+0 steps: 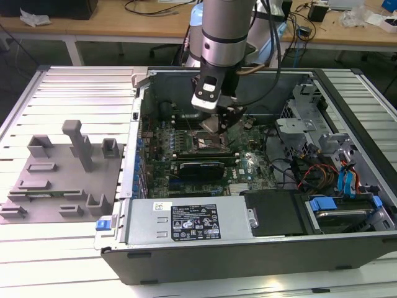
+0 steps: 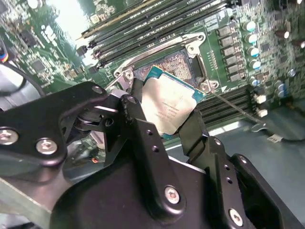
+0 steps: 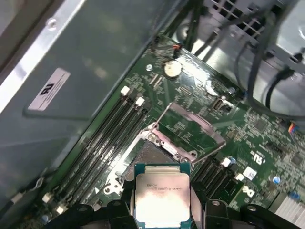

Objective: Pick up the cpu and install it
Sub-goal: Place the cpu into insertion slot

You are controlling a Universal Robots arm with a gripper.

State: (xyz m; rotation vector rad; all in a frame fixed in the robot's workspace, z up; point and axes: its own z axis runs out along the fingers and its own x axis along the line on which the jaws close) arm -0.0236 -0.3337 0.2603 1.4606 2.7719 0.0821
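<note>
Closest in the second wrist view, the gripper pinches the cpu between its black fingers, which cover two of the chip's edges. The cpu hangs tilted just over the open socket on the motherboard; whether a corner touches the frame cannot be told. In the first wrist view the picture's border cuts off one edge of the chip.

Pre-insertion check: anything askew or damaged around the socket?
No damage visible. The cpu, gripped by the end effector over the open socket, is held askew: in both wrist views its edges do not line up with the socket's.
</note>
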